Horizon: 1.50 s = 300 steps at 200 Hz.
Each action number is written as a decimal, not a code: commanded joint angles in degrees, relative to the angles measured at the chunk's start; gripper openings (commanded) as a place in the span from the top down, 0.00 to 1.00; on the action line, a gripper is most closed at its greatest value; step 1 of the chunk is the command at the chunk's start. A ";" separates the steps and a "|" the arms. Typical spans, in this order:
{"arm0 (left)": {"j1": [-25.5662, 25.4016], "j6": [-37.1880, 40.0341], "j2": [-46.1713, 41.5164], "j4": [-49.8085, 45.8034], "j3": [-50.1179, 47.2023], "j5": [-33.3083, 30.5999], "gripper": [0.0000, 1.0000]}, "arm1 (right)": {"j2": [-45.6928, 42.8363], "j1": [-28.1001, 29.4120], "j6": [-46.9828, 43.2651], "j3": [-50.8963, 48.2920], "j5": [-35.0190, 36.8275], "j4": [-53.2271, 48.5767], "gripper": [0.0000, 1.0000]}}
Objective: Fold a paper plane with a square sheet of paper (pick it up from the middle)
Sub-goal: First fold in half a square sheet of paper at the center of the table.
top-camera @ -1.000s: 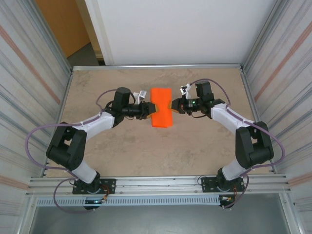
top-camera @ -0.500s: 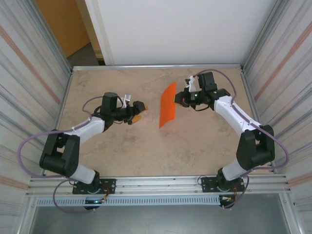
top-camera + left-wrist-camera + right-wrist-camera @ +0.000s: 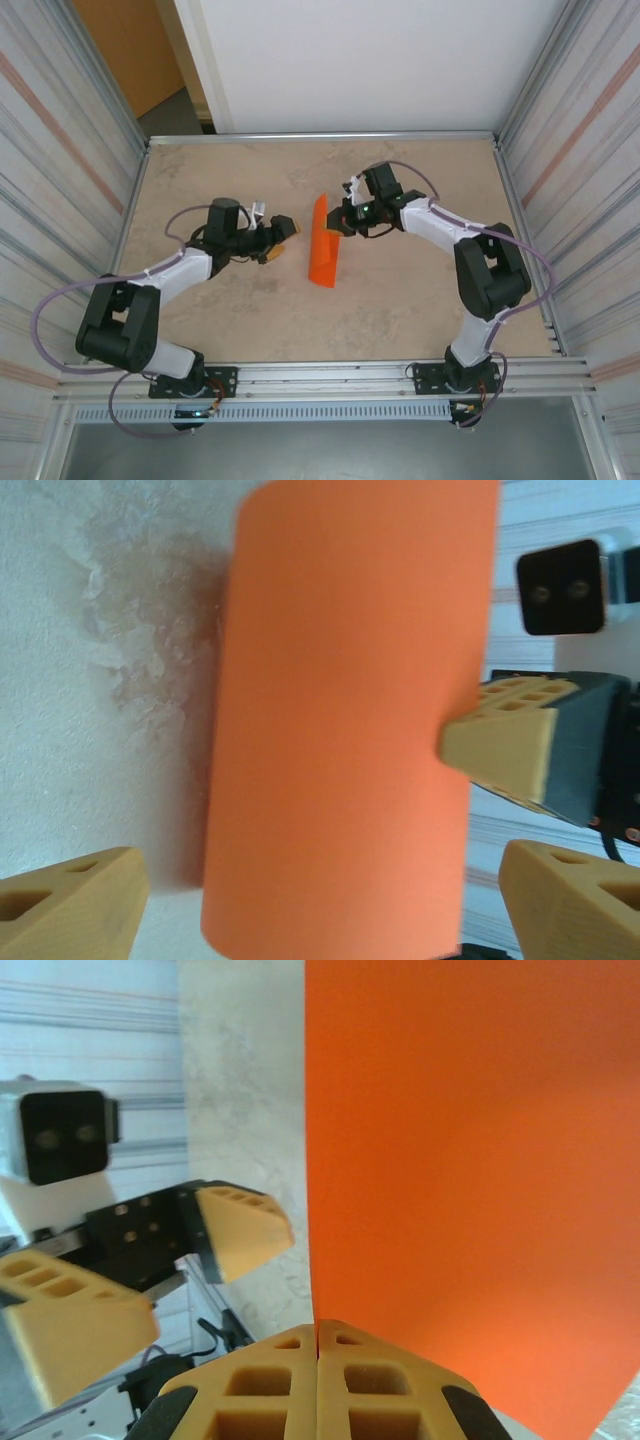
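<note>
While the right gripper (image 3: 339, 221) clamps its jaws together on one long edge of the square sheet of paper (image 3: 323, 250), the orange sheet stands tilted on edge just beside it. Its long axis runs from the far wall toward the arm bases. The left gripper (image 3: 283, 241), jaws spread wide, faces the opposite side, touching nothing.

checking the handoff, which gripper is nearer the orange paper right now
Right. The right gripper is shut on the edge of the orange paper, holding it tilted up on edge. The left gripper stands open on the paper's left side, apart from it.
</note>
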 commanded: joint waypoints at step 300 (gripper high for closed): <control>-15.97 11.70 33.25 -37.50 34.52 -25.86 0.65 | 1.08 -7.45 -1.10 -8.80 7.89 0.79 0.68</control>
